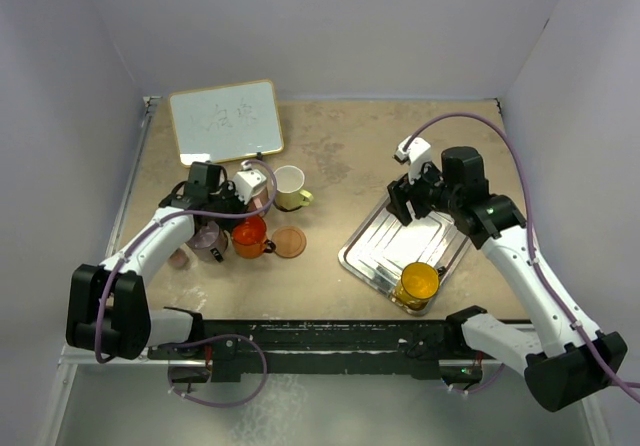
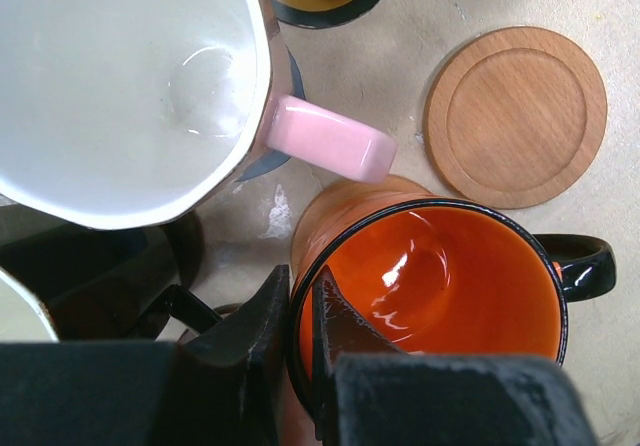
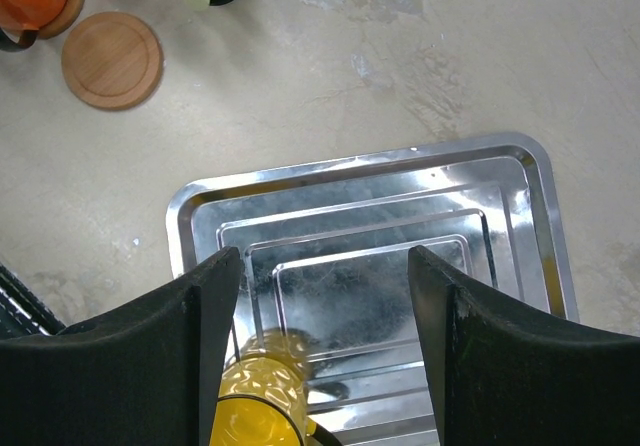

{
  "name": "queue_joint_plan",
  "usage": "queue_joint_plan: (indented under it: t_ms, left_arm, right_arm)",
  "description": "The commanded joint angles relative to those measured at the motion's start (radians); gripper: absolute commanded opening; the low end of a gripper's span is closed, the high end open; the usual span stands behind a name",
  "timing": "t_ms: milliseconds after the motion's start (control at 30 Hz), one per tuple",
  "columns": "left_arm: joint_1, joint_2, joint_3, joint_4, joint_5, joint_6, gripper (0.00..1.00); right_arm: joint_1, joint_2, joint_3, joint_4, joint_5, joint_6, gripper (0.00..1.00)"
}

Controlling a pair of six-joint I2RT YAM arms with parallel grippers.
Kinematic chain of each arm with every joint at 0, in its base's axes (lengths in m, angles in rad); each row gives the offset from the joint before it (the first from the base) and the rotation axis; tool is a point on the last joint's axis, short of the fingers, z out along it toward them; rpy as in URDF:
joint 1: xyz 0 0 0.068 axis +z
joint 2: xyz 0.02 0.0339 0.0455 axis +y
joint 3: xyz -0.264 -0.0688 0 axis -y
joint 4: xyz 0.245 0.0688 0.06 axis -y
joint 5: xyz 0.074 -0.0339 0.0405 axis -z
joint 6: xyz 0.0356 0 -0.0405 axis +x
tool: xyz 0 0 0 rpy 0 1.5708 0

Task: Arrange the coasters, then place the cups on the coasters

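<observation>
My left gripper is shut on the rim of the translucent red-orange cup, one finger inside and one outside. In the top view this cup stands left of centre. Next to it are a pink cup with a white inside and a bare tan coaster. A yellow-green cup stands behind on a black-rimmed coaster. My right gripper hangs open above the metal tray. A translucent yellow cup lies in the tray below its left finger. The smoky purple cup sits left of the red-orange one.
A small whiteboard lies at the back left. The tray sits right of centre, near the front. Walls close in the table on the left, back and right.
</observation>
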Motion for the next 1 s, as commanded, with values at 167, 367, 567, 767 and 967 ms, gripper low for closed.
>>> queue_joint_plan:
  t_ms: [167,367,567,767,967]
  left_arm:
    - [0.009,0.002,-0.008,0.069,0.05,0.03,0.05]
    - [0.009,-0.001,-0.004,0.049,0.03,0.057,0.16]
    - [0.009,-0.009,0.006,0.033,0.01,0.073,0.28]
    - [0.01,-0.056,0.053,-0.026,0.03,0.078,0.35]
    - [0.008,-0.12,0.114,-0.085,0.109,0.055,0.46]
  right_arm:
    - [-0.006,0.007,0.011,0.005,-0.021,-0.021,0.7]
    - [-0.006,0.012,0.014,0.0,-0.013,-0.038,0.71]
    - [-0.005,0.047,0.049,-0.081,-0.013,-0.077,0.7]
    - [-0.005,0.108,0.089,-0.335,-0.01,-0.228,0.68]
    - [-0.007,0.039,0.047,-0.519,0.056,-0.373,0.67]
